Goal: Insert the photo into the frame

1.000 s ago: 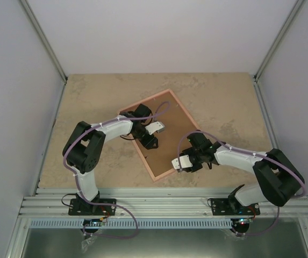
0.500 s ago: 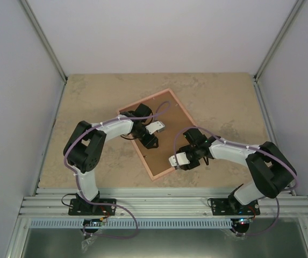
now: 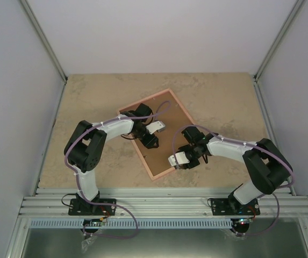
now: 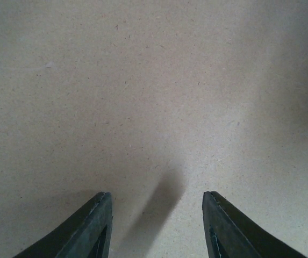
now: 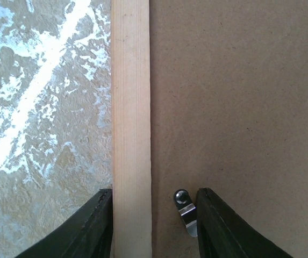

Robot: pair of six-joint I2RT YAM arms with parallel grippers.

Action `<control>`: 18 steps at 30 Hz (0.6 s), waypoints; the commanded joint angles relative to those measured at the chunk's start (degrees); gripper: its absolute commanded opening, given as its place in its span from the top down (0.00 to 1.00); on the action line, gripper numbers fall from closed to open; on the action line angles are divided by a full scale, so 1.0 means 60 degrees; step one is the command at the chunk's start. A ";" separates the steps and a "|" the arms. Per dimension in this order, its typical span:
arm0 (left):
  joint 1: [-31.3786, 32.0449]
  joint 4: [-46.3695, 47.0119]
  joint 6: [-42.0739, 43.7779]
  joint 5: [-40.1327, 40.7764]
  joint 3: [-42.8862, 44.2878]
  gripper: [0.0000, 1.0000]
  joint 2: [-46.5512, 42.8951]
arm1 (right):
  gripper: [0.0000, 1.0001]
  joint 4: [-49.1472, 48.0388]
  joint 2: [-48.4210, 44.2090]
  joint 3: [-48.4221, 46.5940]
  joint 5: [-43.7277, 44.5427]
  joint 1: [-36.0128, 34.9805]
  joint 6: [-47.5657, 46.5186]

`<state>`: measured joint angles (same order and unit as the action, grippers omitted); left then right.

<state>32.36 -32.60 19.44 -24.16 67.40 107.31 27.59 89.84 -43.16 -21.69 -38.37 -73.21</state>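
Observation:
The pink frame [image 3: 181, 107] lies slanted on the table with a brown backing board [image 3: 164, 110] filling it. The photo is hidden. My left gripper [image 3: 150, 142] hovers over the board [image 4: 154, 97], open [image 4: 156, 201], with nothing between its fingers. My right gripper [image 3: 183, 160] sits at the frame's near right edge. In the right wrist view it stands open [image 5: 154, 201] astride the pink frame strip [image 5: 130, 107]. Its left finger is at the strip's outer side. Its right finger is beside a small metal tab [image 5: 186, 212] on the board [image 5: 240, 97].
The frame rests on a beige mottled tabletop [image 3: 89, 97]. White walls close in the back and both sides. A metal rail [image 3: 164, 201] runs along the near edge by the arm bases.
My right gripper has shifted slightly left along the frame's near right edge, its forearm swinging in. The left arm and the frame have stayed put.

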 commanded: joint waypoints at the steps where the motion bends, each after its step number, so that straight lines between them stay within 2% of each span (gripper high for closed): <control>1: 0.0027 -0.0222 0.0060 -0.0082 0.0140 0.51 0.0175 | 0.60 0.1457 0.0955 0.0367 0.0768 0.0064 -0.0083; 9: 0.0028 -0.0250 0.0076 -0.0031 0.0183 0.52 0.0163 | 0.69 0.1717 0.1169 0.0279 0.0590 0.0107 -0.0001; 12: 0.0028 -0.0256 0.0066 -0.0044 0.0194 0.52 0.0168 | 0.89 0.1747 0.1171 0.0282 0.0602 0.0111 0.0103; 13: 0.0038 -0.0264 0.0059 -0.0036 0.0195 0.52 0.0176 | 0.91 0.1751 0.1169 0.0279 0.0630 0.0111 0.0159; 15: 0.0027 -0.0265 0.0059 -0.0032 0.0209 0.52 0.0175 | 0.89 0.1689 0.1106 0.0308 0.0692 0.0111 0.0268; 18: 0.0035 -0.0265 0.0062 -0.0030 0.0211 0.52 0.0186 | 0.74 0.1545 0.0839 0.0337 0.0746 0.0110 0.0576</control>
<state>32.36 -32.99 19.44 -24.12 67.66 107.42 30.68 91.57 -45.17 -23.42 -37.58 -73.91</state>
